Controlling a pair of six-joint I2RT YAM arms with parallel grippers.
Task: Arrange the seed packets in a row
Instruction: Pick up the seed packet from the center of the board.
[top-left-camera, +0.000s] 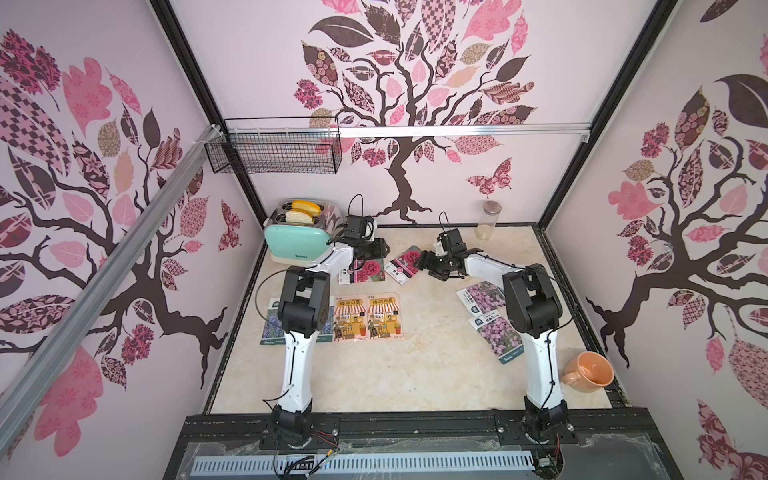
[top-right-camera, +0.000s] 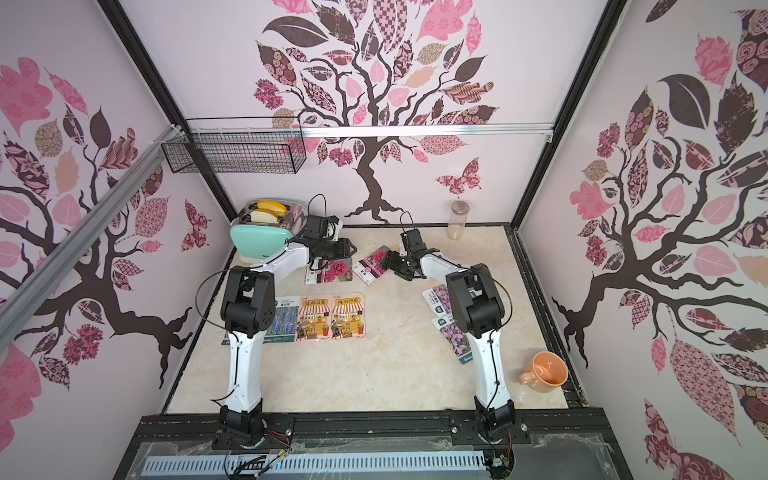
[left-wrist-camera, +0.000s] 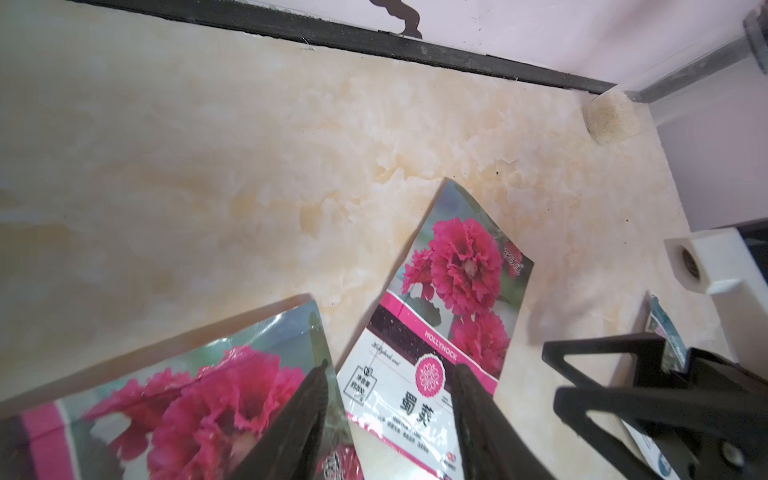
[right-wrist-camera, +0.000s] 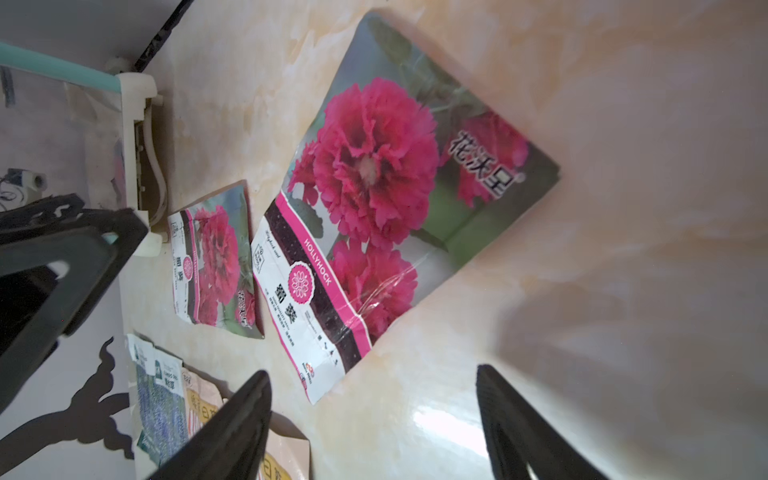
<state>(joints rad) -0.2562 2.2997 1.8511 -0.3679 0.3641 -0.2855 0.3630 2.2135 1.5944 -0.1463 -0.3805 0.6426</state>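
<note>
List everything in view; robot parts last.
hollyhock packets: two, magenta, far middle.
shop packets: two, orange, centre.
lavender packets: two, blue, left of those.
lilac packets: two, purple, right side.
toaster: one, mint, far left corner.
bread slices: two, yellow and pale, in toaster.
jar: one, clear, far wall.
mug: one, orange, near right.
basket: one, black, on far wall.
table: one, cream, underneath.
left arm: one, white-black, jaws apart over hollyhock packets.
right arm: one, white-black, jaws apart beside them.

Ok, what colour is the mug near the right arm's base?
The mug is peach-orange, inside and out. It shows best in a top view.
</note>
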